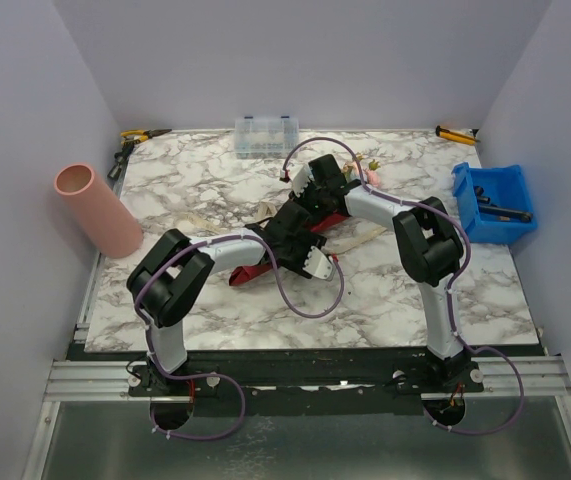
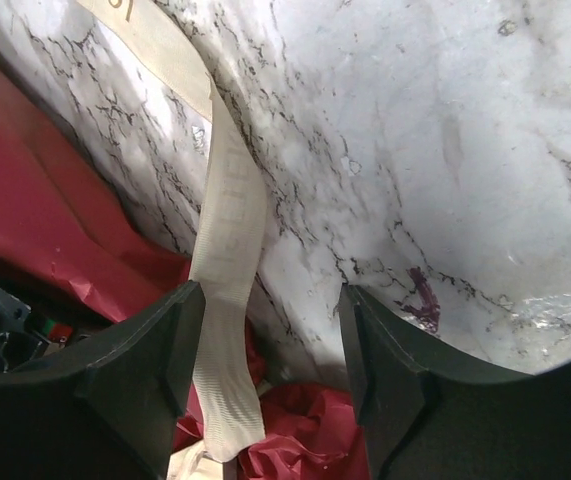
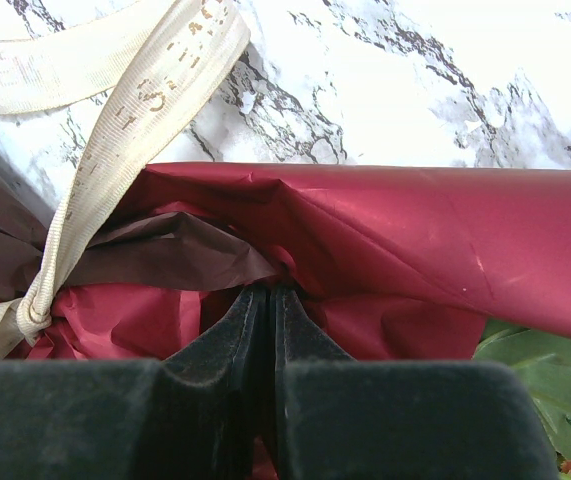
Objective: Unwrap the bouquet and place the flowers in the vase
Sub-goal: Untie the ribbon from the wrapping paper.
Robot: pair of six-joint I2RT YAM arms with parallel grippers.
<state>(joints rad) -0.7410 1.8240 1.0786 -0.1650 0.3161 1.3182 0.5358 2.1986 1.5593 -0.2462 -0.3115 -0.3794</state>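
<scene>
Bouquet (image 3: 415,230) — its ribbon (image 3: 115,140) knot shows at right wrist, vase (image 1: 98,210) only overhead.

Left arm (image 1: 227,250) and right arm (image 1: 385,205) crowd over the bouquet (image 1: 250,272) mid-table. Open marble tabletop (image 1: 195,175) separates them from the vase (image 1: 100,215).

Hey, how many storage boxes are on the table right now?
2. A clear organizer box sits at the back, in the middle; a blue bin sits at the right edge. The crowded centre could hide another.
</scene>
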